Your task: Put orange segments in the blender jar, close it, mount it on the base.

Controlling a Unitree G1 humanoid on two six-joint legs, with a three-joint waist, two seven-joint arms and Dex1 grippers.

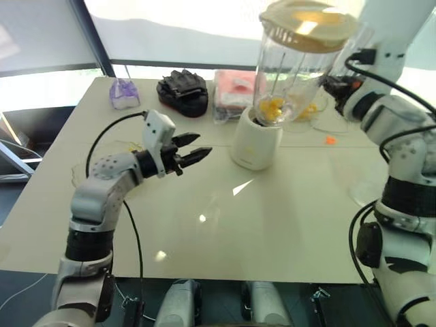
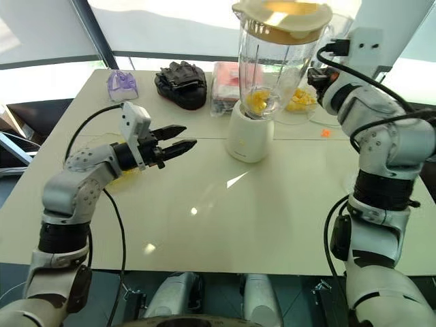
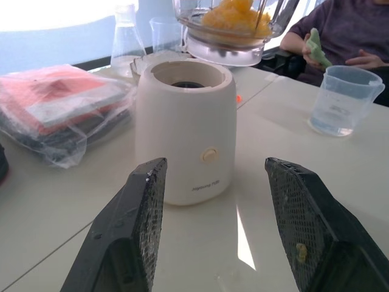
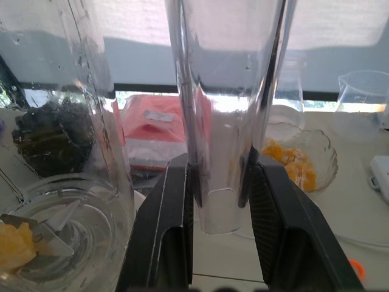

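Note:
The blender jar (image 1: 293, 75) hangs in the air with its cream lid (image 1: 308, 24) on and orange segments (image 1: 272, 107) in its bottom. My right gripper (image 4: 222, 176) is shut on the jar's clear handle (image 4: 222, 115). The jar's foot is just above and beyond the base (image 1: 255, 139), whose dark socket (image 3: 187, 84) lies uncovered. My left gripper (image 1: 203, 144) is open with nothing between its fingers, level, a short way to the left of the base (image 3: 182, 121) and pointing at it.
A wavy clear bowl (image 4: 304, 161) with more orange segments stands behind the base. At the table's back lie a black bundle (image 1: 182, 90), a pink packet in plastic (image 1: 235, 92) and a purple piece (image 1: 124, 94). A clear measuring cup (image 3: 343, 100) and a person's hands (image 3: 340, 45) are at the right.

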